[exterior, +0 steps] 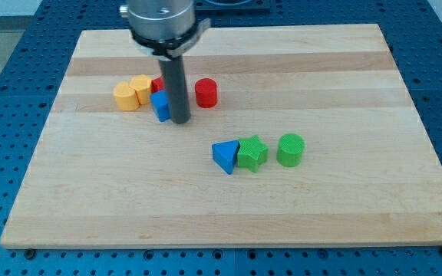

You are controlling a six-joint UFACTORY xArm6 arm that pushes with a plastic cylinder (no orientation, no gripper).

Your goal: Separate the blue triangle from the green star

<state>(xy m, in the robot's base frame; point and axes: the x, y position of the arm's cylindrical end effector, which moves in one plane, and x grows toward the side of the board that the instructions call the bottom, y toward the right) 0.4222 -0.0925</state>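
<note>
Touching the green star [252, 153] on its view-left side, the blue triangle [224, 157] sits on the surface [344, 207]. My tip [179, 121] rests well up-left of that star, beside a blue block [160, 105]; no hand exists here.

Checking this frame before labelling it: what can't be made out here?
- Red block behind my rod: mostly hidden, shape unclear.
- Blue block beside my tip: right part covered by the rod, shape uncertain.
- Arm above the rod: cut off by the view's top.
- Blue triangle and green star: touching or not, unclear.
</note>
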